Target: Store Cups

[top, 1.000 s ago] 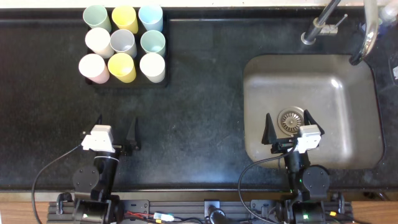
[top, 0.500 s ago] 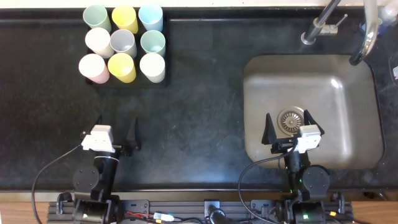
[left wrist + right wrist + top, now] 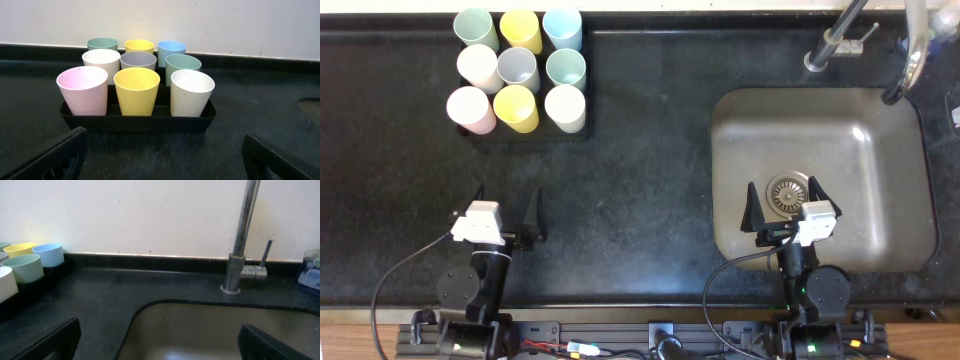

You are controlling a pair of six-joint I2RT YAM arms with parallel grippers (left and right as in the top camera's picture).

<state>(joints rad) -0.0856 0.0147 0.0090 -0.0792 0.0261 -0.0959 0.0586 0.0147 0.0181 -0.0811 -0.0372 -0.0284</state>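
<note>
Left pincer [image 3: 508, 208]: fingers spread apart, gripping nothing, well above the desk [image 3: 640, 170] near the left arm's base. Right pincer [image 3: 786, 200]: fingers likewise spread and gripping nothing, above the near part of the sink [image 3: 880, 110]. Desk surface is black with fine speckle; a white wall [image 3: 150, 215] runs behind it above a low dark upstand. Steel sink is set into the desk's right half, with a tap [image 3: 242, 235] standing at its far rim. The cups [image 3: 518, 68] number nine, upright, mouths up, three by three in a black tray [image 3: 137, 122] at the desk's far left, well apart from both pincers. Back row green, yellow, blue; middle white, grey, green; front pink, yellow, white. Tray floor is hidden by the cups; in the left wrist view the front row covers much of the rows behind. Drain [image 3: 788, 190] is partly hidden by the right pincer. A blue bottle [image 3: 311, 272] beside the tap is cut off at the frame edge.
</note>
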